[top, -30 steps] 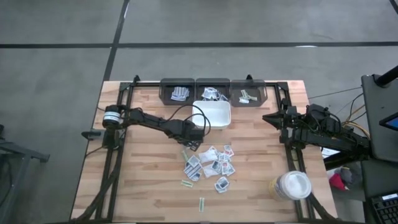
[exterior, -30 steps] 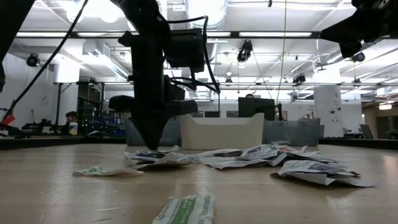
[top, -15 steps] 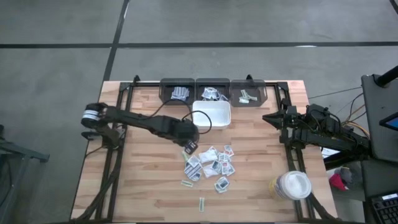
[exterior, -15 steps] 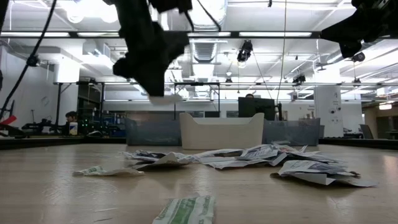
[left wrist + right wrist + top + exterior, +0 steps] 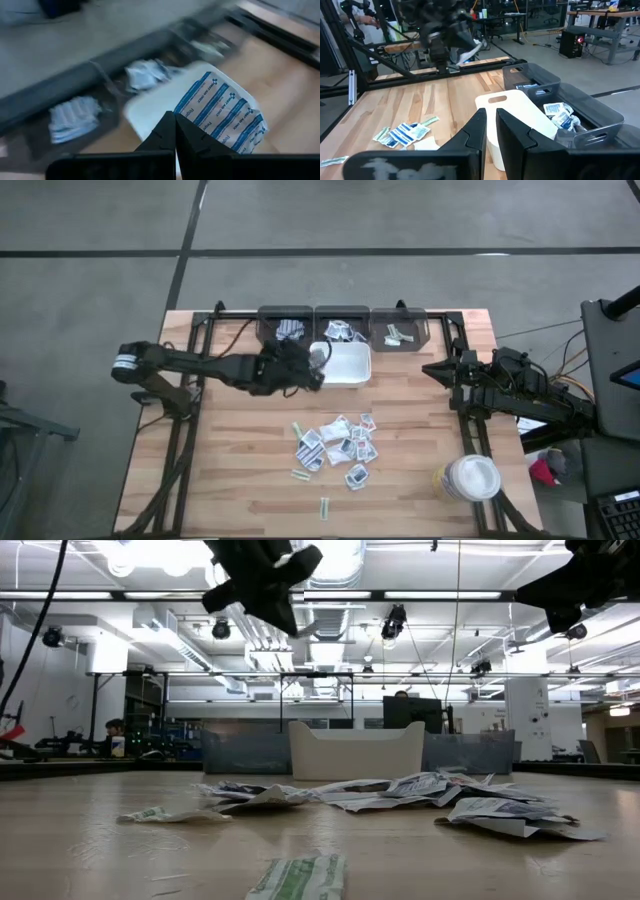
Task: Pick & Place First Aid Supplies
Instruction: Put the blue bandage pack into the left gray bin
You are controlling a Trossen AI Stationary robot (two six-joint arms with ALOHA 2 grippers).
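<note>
The first aid supplies [image 5: 338,446] lie as a loose heap of small packets at the table's middle, with two pale strips [image 5: 324,507] nearer the front edge. My left gripper [image 5: 312,367] hovers high beside the left rim of the white tray [image 5: 352,350], shut on one blue-striped packet [image 5: 220,115]. In the right wrist view that packet [image 5: 470,52] shows pale under the dark arm. My right gripper [image 5: 491,131] waits at the table's right side, its fingers a narrow gap apart with nothing between them. My left gripper pinches the blue-striped packet by one edge [image 5: 189,119] between its two fingertips. The fingers come from the table's left, slanting downward. The rest of the packet sticks out flat beyond them, lifted clear of the table and over the tray's near-left part.
Three dark bins [image 5: 343,328] holding sorted packets stand in a row along the far edge, right behind the tray. A round white-lidded jar [image 5: 468,478] sits at the near right. Black frame rails [image 5: 190,380] run along both table sides. A person [image 5: 113,730] sits far behind.
My left gripper has risen from the far-left edge of the heap and gone toward the far edge, to the tray's left rim. It has tipped from pointing down to slanting forward. The blue-striped packet has come up with it, clear of the table.
</note>
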